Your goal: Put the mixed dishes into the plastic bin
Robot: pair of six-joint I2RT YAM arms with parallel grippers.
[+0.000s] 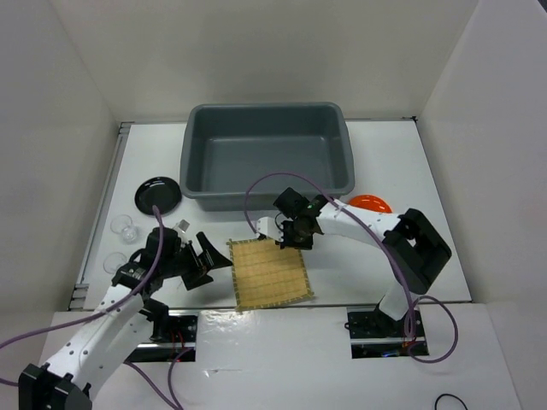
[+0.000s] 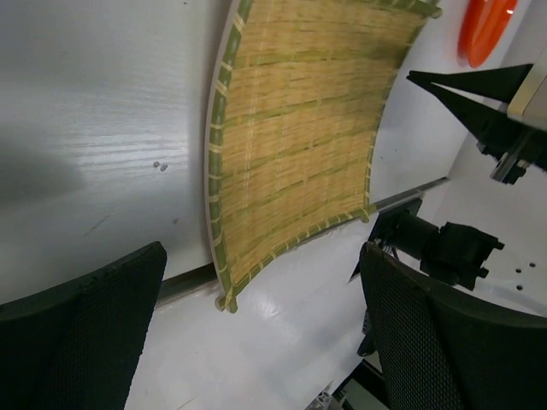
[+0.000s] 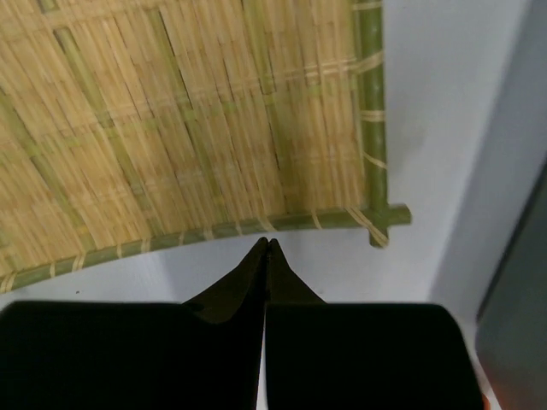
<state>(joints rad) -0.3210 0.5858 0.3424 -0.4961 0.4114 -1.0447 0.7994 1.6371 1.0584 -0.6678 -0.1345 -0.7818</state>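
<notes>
As the overhead view shows, the square tan woven bamboo mat [image 1: 269, 273] lies between my arms, short of the large dark grey plastic bin [image 1: 267, 162], its near edge at the lip of the white table [image 1: 410, 171]. Left wrist: my left gripper [image 2: 263, 252] gapes wide, empty. Right wrist: my right gripper [image 3: 267, 244] is pinched together, empty, just off the mat's edge; the bin is cropped, blurred.

Top view looks down from behind on the table [image 1: 402, 162]; both wrist views, close, share the mat [image 3: 171, 128].
</notes>
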